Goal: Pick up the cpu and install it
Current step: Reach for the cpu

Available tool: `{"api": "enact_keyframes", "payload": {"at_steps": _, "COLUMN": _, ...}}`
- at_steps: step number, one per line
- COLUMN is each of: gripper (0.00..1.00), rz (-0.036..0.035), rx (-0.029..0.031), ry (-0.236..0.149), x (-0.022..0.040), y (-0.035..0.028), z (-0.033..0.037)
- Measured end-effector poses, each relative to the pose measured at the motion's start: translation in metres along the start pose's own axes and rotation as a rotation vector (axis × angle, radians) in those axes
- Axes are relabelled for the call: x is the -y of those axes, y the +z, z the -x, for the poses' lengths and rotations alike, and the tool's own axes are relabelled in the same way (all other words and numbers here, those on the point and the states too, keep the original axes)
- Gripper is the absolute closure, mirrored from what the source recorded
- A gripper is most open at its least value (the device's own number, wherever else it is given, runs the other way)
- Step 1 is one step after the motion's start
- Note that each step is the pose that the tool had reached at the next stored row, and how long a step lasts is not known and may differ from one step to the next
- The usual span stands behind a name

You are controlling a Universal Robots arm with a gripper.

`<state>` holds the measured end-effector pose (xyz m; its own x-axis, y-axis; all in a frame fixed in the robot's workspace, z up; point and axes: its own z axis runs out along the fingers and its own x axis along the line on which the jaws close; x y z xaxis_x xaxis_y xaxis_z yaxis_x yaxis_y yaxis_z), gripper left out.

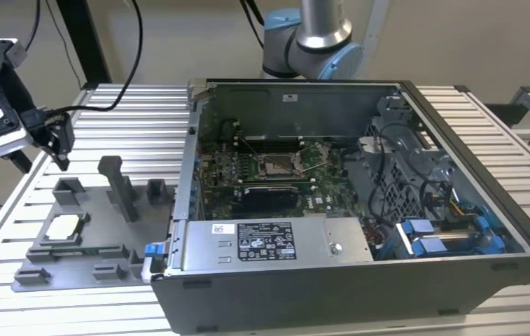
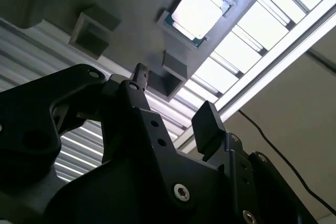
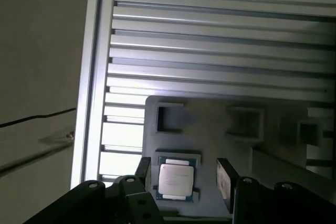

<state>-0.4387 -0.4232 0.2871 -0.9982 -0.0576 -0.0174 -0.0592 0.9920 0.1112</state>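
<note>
The cpu (image 1: 64,226), a small square chip with a pale silver top, lies flat in a seat of the grey fixture plate (image 1: 78,269) on the exterior view's left. My gripper (image 1: 57,157) hangs in the air above the back part of that plate, higher than the chip and apart from it. Both wrist views look down past the black fingers: the cpu (image 3: 176,179) appears between the two fingertips (image 3: 224,179), and again further off as the cpu (image 2: 195,11). The gripper (image 2: 173,98) is open with nothing held.
An open computer case (image 1: 489,210) fills the table's middle, with the square metal socket frame (image 1: 279,164) on its motherboard. A tall grey post (image 1: 120,185) and low blocks rise from the fixture plate. A robot arm base (image 1: 307,42) stands behind the case. The table (image 3: 210,51) is slatted aluminium.
</note>
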Motion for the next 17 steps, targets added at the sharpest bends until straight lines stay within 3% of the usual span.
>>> {"api": "enact_keyframes", "payload": {"at_steps": 5, "gripper": 0.00, "rz": 0.0088, "rx": 0.0010, "ry": 0.000, "x": 0.0011, "y": 0.0060, "z": 0.0008}}
{"api": "enact_keyframes", "payload": {"at_steps": 11, "gripper": 0.00, "rz": 0.0068, "rx": 0.0027, "ry": 0.007, "x": 0.0019, "y": 0.0123, "z": 0.0007}}
{"api": "enact_keyframes", "payload": {"at_steps": 17, "gripper": 0.00, "rz": 0.0055, "rx": 0.0140, "ry": 0.070, "x": 0.0027, "y": 0.0191, "z": 0.0006}}
